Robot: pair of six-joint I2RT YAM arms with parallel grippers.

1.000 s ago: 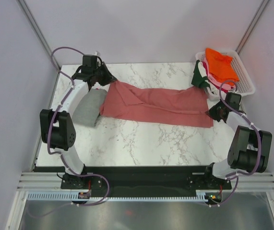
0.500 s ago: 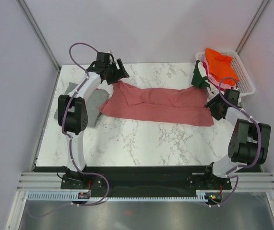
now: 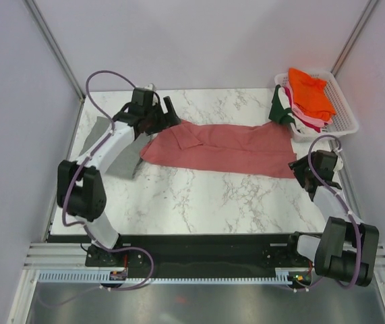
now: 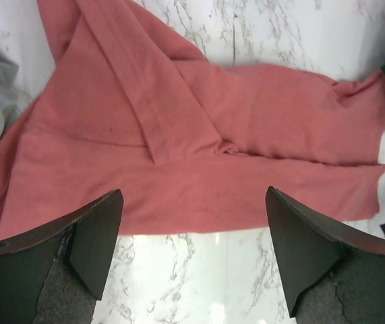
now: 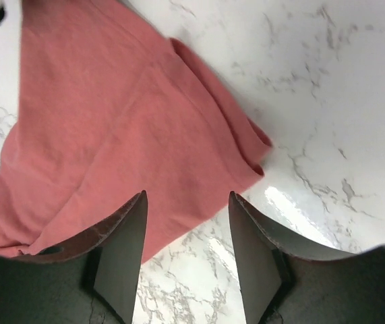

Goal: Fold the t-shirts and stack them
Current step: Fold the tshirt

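Note:
A dusty salmon-pink t-shirt (image 3: 226,148) lies stretched lengthwise across the marble table, its left end folded over with a seamed flap (image 4: 145,115). A folded grey t-shirt (image 3: 130,160) lies at its left end, partly under my left arm. My left gripper (image 3: 170,113) hovers over the pink shirt's far left corner, fingers wide open and empty (image 4: 192,256). My right gripper (image 3: 299,167) is at the shirt's right end, open, with nothing between its fingers (image 5: 187,250); the shirt's edge (image 5: 111,121) lies just beyond the tips.
A white slatted basket (image 3: 346,111) stands at the far right corner, holding an orange t-shirt (image 3: 310,91) on top of pink and white ones. A dark green t-shirt (image 3: 281,108) hangs over its left side. Bare marble (image 3: 205,196) lies between the shirt and the arm bases.
Both grippers have opened and let go of the pink shirt. The left gripper shifted slightly towards the near edge, above the shirt's corner. The right arm drew back towards the near edge.

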